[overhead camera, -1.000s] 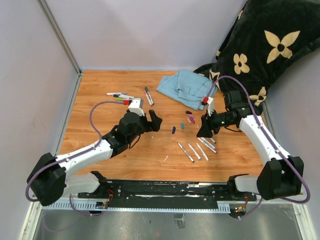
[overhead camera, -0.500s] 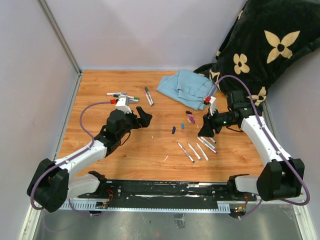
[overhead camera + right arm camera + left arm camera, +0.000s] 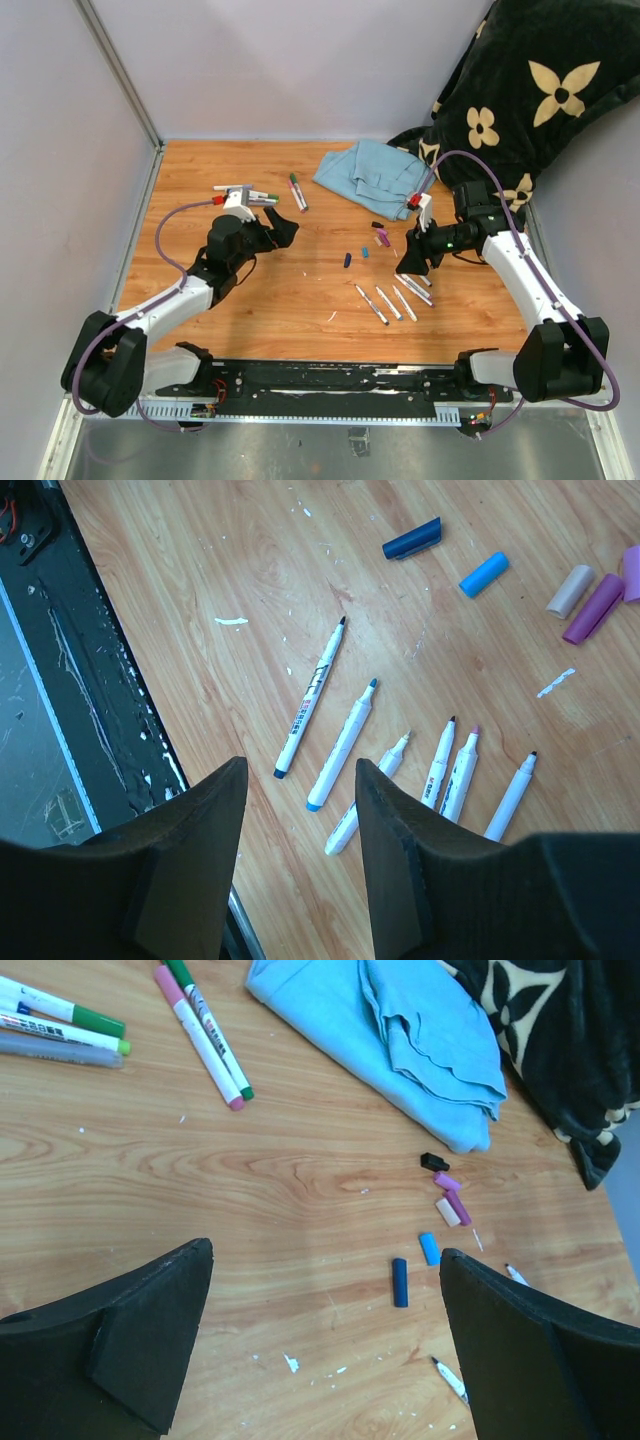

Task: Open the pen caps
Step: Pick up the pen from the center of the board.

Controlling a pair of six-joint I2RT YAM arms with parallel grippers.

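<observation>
Wooden tabletop [image 3: 300, 290] carried everything we counted. Six loose pen caps [image 3: 428, 1248] lay right of centre in the left wrist view, just below the cloth: one black, two purple, one pale beige, one light blue and one dark blue, the beige one touching a purple one. Six uncapped markers [image 3: 345, 745] lay roughly side by side at lower centre of the right wrist view, tips pointing up the frame. Five capped markers [image 3: 205, 1045] showed at upper left of the left wrist view: a pair with pink and green caps, and three more at the frame's edge; we could not count that far cluster fully. We saw one light blue cloth [image 3: 370, 170] and one black blanket [image 3: 520, 90] with cream flowers at upper right. Our left gripper [image 3: 330, 1360] hung with its jaws spread wide and empty, over bare wood left of the loose caps. Our right gripper [image 3: 298, 810] had its fingers partly apart with nothing between them, above the markers' near ends.
</observation>
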